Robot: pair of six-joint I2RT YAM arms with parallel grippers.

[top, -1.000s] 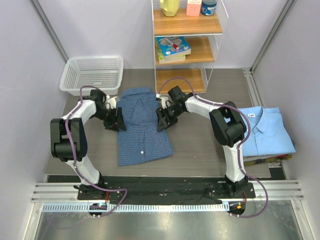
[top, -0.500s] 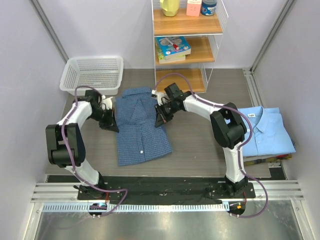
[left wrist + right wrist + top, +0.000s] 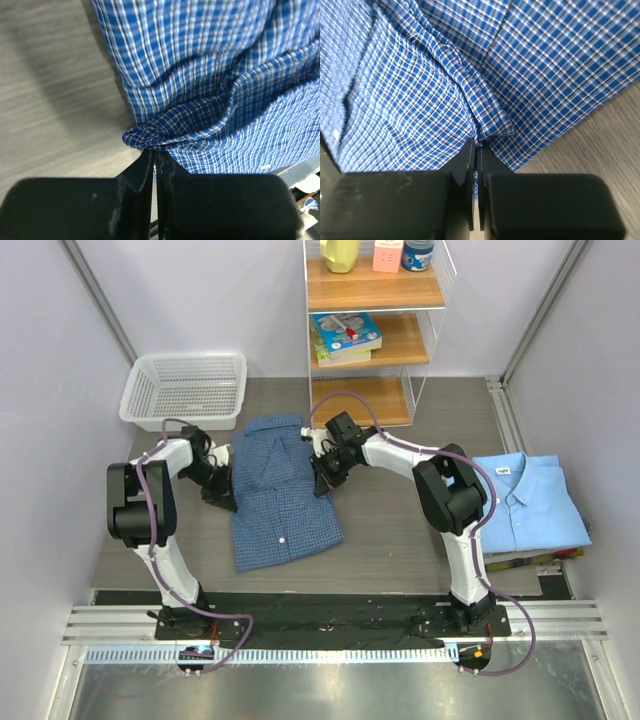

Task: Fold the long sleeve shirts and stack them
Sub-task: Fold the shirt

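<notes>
A dark blue checked shirt [image 3: 281,490] lies partly folded in the middle of the table, collar toward the shelf. My left gripper [image 3: 226,502] is shut on a pinch of its left edge [image 3: 150,139], with the cloth bunched at the fingertips. My right gripper [image 3: 320,485] is shut on a fold of its right edge [image 3: 485,127]. Both sides of the cloth are lifted a little off the table. A plain light blue shirt [image 3: 528,502] with a white neck label lies folded at the right edge of the table.
A white mesh basket [image 3: 185,388] stands at the back left. A wire-and-wood shelf [image 3: 375,325] with books and small items stands behind the checked shirt. The light blue shirt rests on a stack of other folded shirts at the right.
Both grippers went from open beside the checked shirt to shut on its side edges. The shirt's sides have drawn inward and bunched up at the fingertips.
</notes>
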